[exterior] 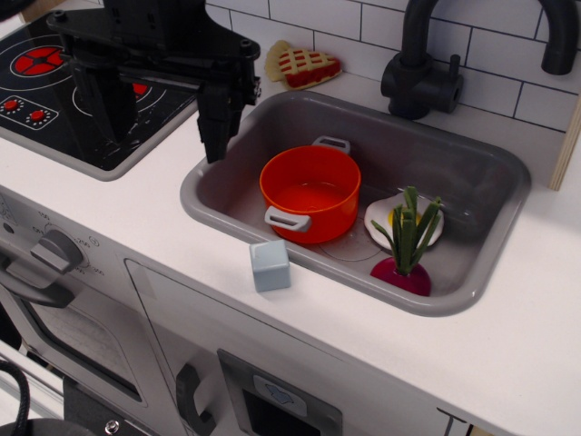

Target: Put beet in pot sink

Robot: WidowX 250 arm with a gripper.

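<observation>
The beet (403,272) stands upright in the front right corner of the grey sink (209,211), magenta bulb down and green leaves up. The orange pot (310,193) with grey handles stands in the middle of the sink, empty, left of the beet and not touching it. My black gripper (166,141) hangs over the counter between the stovetop and the sink's left rim, well left of the pot and the beet. It is open wide and empty. One finger (216,123) hangs above the sink's left edge.
A fried egg (383,218) lies in the sink behind the beet. A pale blue cube (270,265) sits on the counter just in front of the sink. A black faucet (419,74) and a pie slice (304,64) are behind the sink. The black stovetop (36,86) is at left.
</observation>
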